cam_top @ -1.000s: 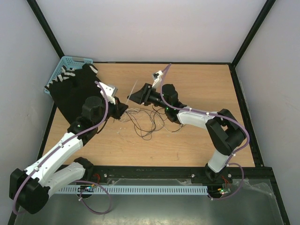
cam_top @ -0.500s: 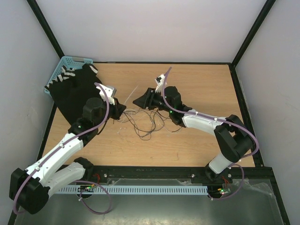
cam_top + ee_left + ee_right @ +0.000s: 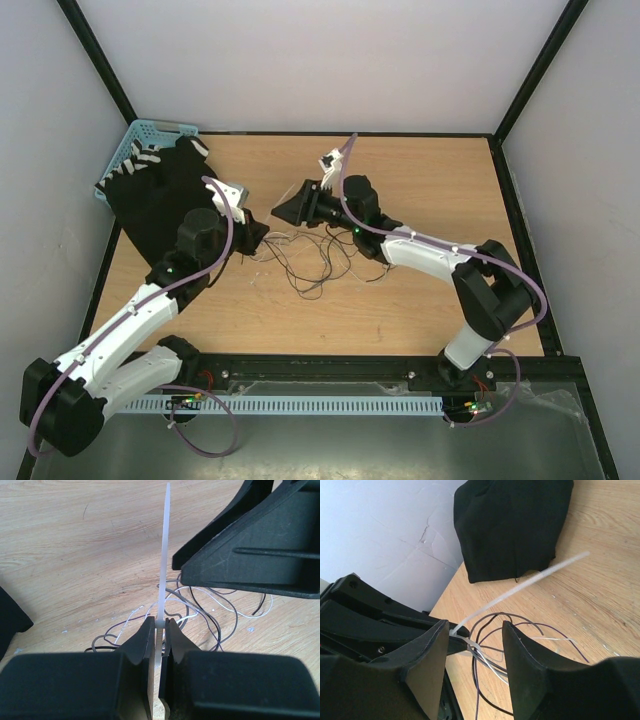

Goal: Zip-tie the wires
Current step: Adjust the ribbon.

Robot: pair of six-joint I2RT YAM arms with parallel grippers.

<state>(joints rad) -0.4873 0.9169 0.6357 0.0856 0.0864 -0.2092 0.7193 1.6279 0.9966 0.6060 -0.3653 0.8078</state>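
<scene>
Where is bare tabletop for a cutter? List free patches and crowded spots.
Free: the far right corner of the table, beyond the right arm; and the near strip between the wires and the front rail. Crowded: the centre, where left gripper and right gripper meet over the wires; the far left, under the black cloth and blue basket.

Thin dark wires [image 3: 316, 263], looped and tangled on the tabletop [image 3: 420, 300], bunched at a white zip tie [image 3: 163, 555]
</scene>
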